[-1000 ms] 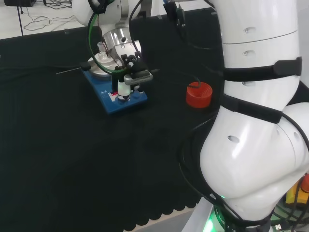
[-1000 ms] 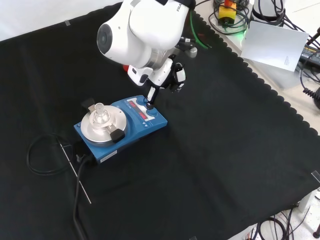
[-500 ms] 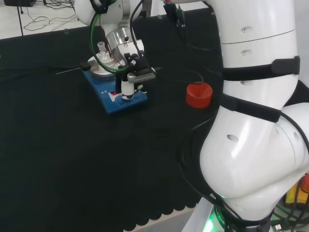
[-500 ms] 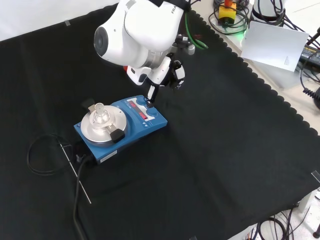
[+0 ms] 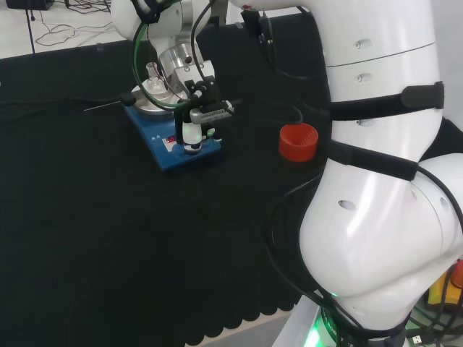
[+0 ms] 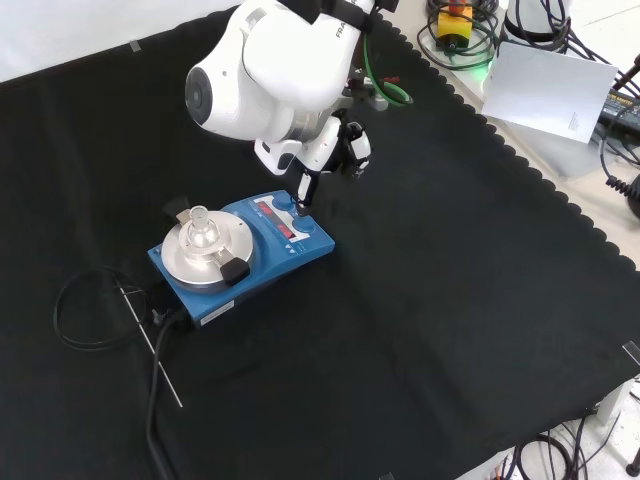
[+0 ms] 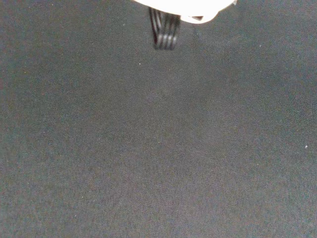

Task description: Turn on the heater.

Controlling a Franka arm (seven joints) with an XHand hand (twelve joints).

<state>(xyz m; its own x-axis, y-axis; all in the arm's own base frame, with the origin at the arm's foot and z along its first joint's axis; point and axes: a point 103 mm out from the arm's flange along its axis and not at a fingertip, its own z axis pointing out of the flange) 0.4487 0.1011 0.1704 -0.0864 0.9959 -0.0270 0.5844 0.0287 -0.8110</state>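
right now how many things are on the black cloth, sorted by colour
blue: 1, the heater
red: 1, the ribbed ring stand
clear: 1, the small glass vessel on the heater's round plate
black: 1, the cable running to the heater
silver: 1, the thin rod lying beside the cable
total: 5

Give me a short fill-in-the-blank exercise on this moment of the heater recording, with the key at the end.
1. The heater has a body coloured ____.
2. In the front view, one finger of the hand points down at the heater's ____ panel, beside the red display.
3. On the round metal plate stands a small clear ____.
4. In the head view, the ribbed ring on the cloth to the right of the heater is ____.

Missing words: blue; control; flask; red
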